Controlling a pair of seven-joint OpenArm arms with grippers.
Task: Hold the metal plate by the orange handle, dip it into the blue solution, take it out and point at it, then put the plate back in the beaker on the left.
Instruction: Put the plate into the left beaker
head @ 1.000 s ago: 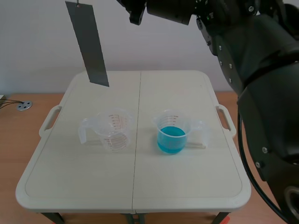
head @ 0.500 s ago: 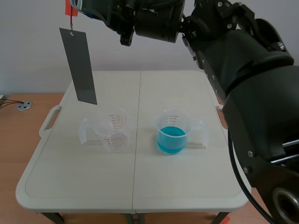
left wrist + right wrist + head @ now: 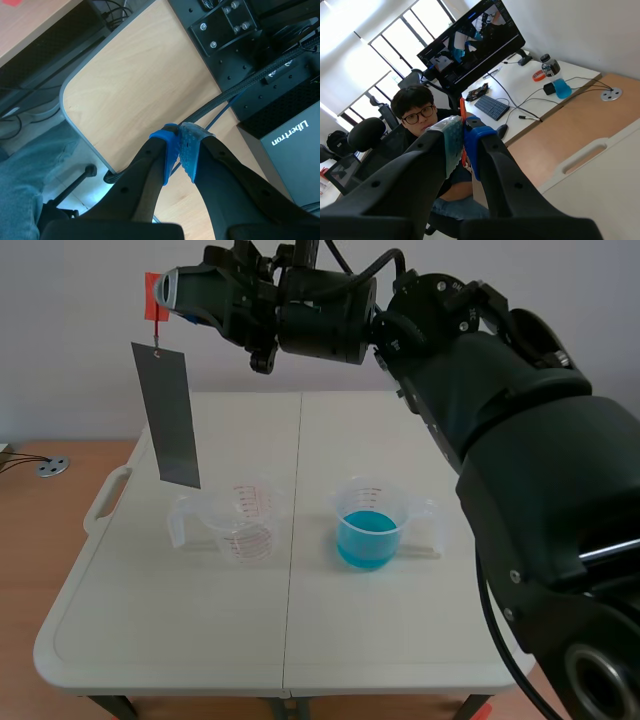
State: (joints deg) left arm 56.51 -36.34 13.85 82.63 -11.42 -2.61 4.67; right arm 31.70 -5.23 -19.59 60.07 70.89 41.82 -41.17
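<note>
While my right pincer (image 3: 170,290) clenches the orange handle (image 3: 152,295), I should steady the hanging plate (image 3: 170,415), centre it over the empty beaker (image 3: 247,520), then lower slowly

Hanging metal plate (image 3: 168,415) just left of empty beaker (image 3: 245,518); bare table (image 3: 300,540) between that and blue-solution beaker (image 3: 368,525).

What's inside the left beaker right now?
Nothing visible: the left beaker looks empty, only red scale marks on its clear wall. The metal plate hangs outside it, its orange handle in the right gripper. Nothing covers the beaker.
</note>
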